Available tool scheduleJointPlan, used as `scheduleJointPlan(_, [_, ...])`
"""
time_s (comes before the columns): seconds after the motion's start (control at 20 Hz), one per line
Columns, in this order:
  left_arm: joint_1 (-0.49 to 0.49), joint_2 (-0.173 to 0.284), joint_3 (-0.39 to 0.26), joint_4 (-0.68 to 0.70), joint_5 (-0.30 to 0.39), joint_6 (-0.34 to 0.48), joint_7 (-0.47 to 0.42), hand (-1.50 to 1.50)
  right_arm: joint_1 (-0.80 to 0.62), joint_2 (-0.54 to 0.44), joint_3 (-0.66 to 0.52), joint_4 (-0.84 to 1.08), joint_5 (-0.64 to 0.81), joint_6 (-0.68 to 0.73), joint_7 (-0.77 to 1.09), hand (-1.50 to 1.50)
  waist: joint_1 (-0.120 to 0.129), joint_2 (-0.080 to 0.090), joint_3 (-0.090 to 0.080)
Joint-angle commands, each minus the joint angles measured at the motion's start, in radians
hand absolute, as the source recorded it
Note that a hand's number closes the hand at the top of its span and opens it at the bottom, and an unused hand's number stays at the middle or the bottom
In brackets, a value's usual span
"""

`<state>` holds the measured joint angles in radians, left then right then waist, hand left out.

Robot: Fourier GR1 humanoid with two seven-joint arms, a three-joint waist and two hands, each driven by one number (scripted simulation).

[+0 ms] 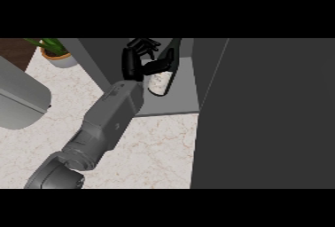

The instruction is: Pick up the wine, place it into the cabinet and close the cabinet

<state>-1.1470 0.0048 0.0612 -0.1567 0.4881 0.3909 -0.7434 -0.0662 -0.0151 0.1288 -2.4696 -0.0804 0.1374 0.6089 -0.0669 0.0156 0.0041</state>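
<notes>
The wine bottle (159, 84) is dark with a pale label and stands slightly tilted on the grey floor of the open cabinet (171, 105). My left hand (133, 66) reaches into the cabinet from the lower left. Its thumb (161, 64) lies across the bottle's upper part and its fingers curl behind it. The bottle's neck runs up to the top edge of the view. The cabinet door (274, 115) is a large dark panel swung open at the right. My right hand does not show.
A potted plant (55, 52) stands at the back left on the marbled counter (157, 150). A rounded grey object (20, 102) sits at the left edge. The open door hides the view's right side.
</notes>
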Motion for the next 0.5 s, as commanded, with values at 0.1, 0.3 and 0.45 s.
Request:
scheduleJointPlan(0.1, [-0.002, 0.041, 0.001, 0.051, -0.023, 0.014, 0.012, -1.5, -0.008, -0.006, -0.037, -0.01, -0.064, 0.014, -0.014, -1.5, 0.003, 0.01, -0.004])
scheduleJointPlan(0.3, [0.038, 0.04, -0.009, 0.058, -0.043, 0.013, -0.02, -1.5, -0.017, -0.002, -0.035, -0.027, -0.054, -0.001, 0.012, -1.5, 0.01, 0.007, -0.005])
scheduleJointPlan(0.45, [0.006, 0.019, -0.024, 0.084, -0.066, 0.074, -0.004, -1.5, 0.002, -0.001, -0.009, -0.033, -0.033, 0.011, -0.001, -1.5, -0.007, 0.011, -0.005])
